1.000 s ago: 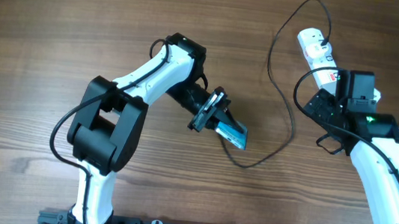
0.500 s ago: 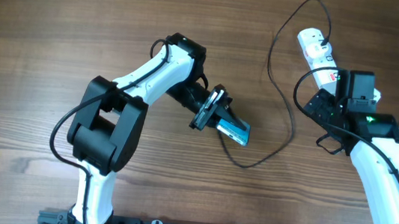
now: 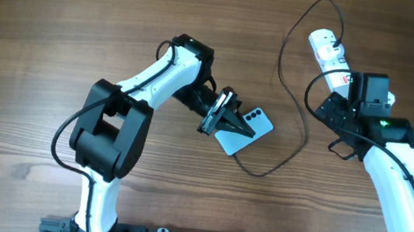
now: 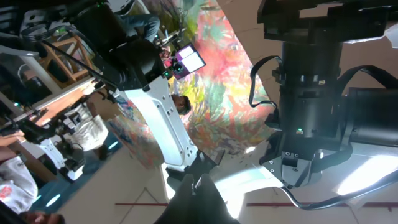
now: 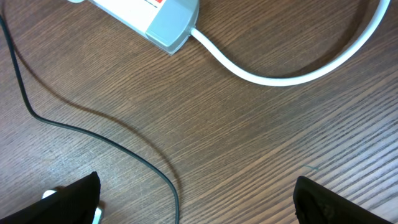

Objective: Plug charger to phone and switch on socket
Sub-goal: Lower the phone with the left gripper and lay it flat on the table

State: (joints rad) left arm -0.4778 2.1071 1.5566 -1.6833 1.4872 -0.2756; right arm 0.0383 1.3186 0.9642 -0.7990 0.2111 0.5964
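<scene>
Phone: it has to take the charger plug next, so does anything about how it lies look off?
Yes. The phone lies pale back up with its lenses showing and its screen hidden, at a slant to the wood grain. The left pincer is shut over its left end. The charger cable curls past its lower corner and does not look plugged in.

Brown wooden table [image 3: 61, 21]: white socket [image 3: 326, 47] with thick white cord [image 5: 280, 74], black charger cable [image 3: 301, 134] looping; phone [image 3: 254, 127] back-up, resting unclear.
</scene>
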